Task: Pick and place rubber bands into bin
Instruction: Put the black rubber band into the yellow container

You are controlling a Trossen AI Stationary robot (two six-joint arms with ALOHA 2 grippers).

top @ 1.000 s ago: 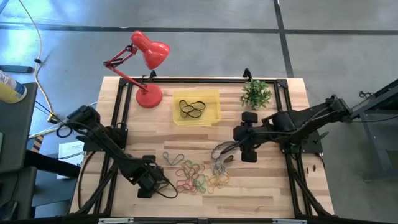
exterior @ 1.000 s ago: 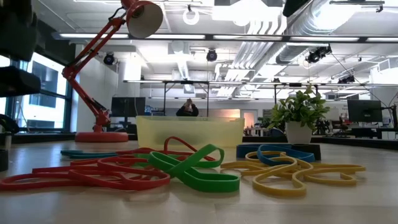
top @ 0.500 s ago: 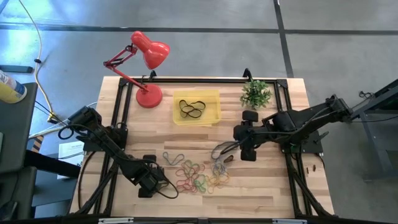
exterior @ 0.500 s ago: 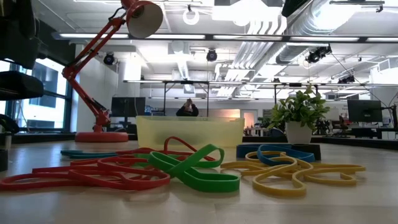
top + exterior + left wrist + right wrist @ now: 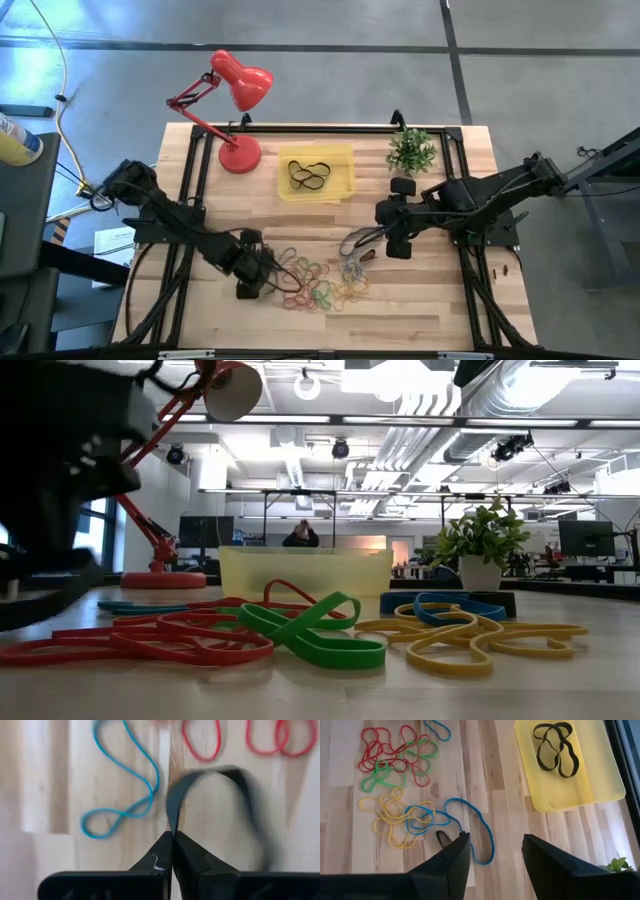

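**Left jaws pinched a black band; right jaws stood apart above a blue one**

Left wrist view showed the left gripper (image 5: 173, 851) with its jaws pressed tight together on the edge of a wide black band (image 5: 220, 795), whose loop arched up from the pinch, blurred. A thin blue band (image 5: 125, 795) lay flat on the surface (image 5: 45, 780) just beside it, with red bands (image 5: 202, 742) farther on.

In the high view, the left gripper (image 5: 250, 272) sat at the left edge of the pile (image 5: 320, 280) of coloured bands, near the surface's near side. The bin (image 5: 316, 172), yellow and shallow, stood far of the pile, beside the lamp (image 5: 238, 100), and already held dark bands (image 5: 308, 176).

The right gripper (image 5: 492, 855) hung with its jaws apart and nothing between them, over a long blue band (image 5: 470, 820) at the pile's right edge; the plant (image 5: 411, 150) stood far of it.

The bands looked light, limp and thin. A pinch on one strand should lift a whole loop, though neighbours tangled with it could trail along. The raised curve of a loop, clear of the others, seemed the best place to take hold.
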